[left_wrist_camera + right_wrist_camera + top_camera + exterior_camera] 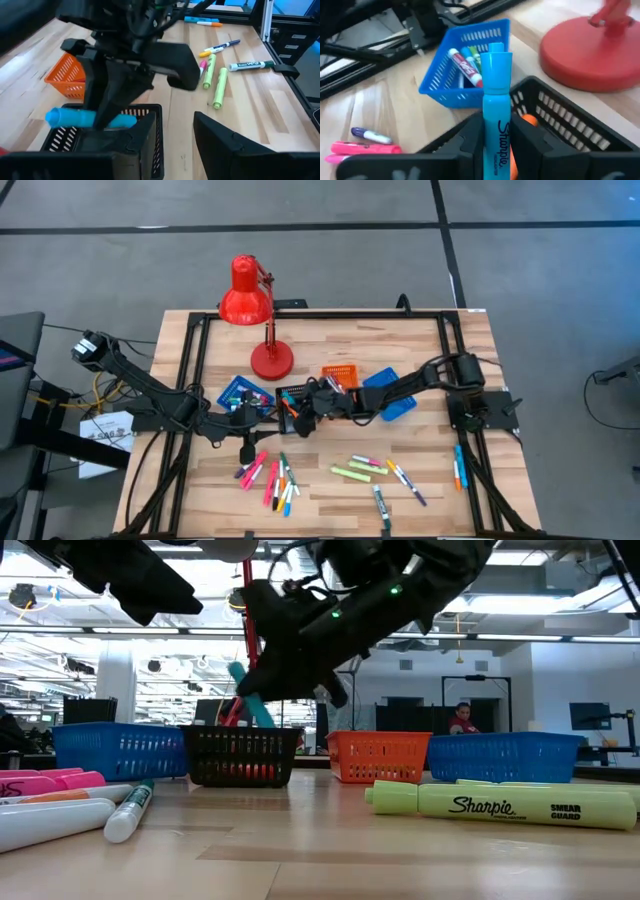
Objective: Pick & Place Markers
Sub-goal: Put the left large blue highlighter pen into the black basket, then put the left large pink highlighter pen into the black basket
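Here the right tool [495, 145] hangs just above the black tray [570, 120], clenched on a light blue marker [495, 100] that stands between its fingers with the capped end up, over the tray's rim. From above, that tool [300, 408] sits right over the black tray [290, 395], which lies on the wooden surface [430, 340] between a blue tray [243, 392] holding markers and an orange tray [340, 374]; a second blue tray [398, 408] lies beyond the orange one, under the right arm. The red lamp [268, 360] stands just behind the black tray. The left tool [247, 442] hovers near the black tray on the side away from the lamp, its fingers [225, 140] apart and holding nothing. In front of the trays, loose markers are scattered: a pink, orange and green cluster [272, 478] by the left tool, yellow-green highlighters [352, 473] and others farther along, and two more [459, 467] at the surface's right edge. At table height, a yellow Sharpie highlighter [500, 805] lies near the camera, well apart from the black tray [240, 755].
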Action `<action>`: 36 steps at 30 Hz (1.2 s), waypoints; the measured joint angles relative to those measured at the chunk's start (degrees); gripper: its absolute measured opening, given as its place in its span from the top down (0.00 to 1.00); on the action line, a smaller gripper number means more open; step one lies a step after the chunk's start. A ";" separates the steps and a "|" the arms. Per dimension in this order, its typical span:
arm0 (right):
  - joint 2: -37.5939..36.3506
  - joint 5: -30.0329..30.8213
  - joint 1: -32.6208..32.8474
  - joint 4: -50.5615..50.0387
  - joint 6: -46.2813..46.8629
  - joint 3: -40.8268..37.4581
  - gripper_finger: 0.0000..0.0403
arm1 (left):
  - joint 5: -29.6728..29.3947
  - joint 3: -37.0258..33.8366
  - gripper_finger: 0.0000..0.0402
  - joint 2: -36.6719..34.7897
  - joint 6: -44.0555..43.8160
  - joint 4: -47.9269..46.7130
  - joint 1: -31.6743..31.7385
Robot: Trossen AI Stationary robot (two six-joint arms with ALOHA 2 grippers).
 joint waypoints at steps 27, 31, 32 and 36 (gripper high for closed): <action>-20.37 -1.23 1.19 -10.41 -21.08 1.10 0.53 | 24.19 14.12 0.68 15.29 -27.26 -9.45 -5.71; -23.90 -1.19 2.33 -18.86 -21.09 1.09 0.54 | 21.40 17.38 0.68 15.23 -35.27 -23.23 -5.61; -24.30 -1.22 2.58 -20.33 -21.08 1.08 0.55 | 20.76 17.36 0.68 15.32 -37.16 -25.79 -5.46; -25.33 -1.26 3.15 -24.04 -21.26 1.06 0.56 | 18.45 17.35 0.68 16.89 -42.53 -34.19 -5.46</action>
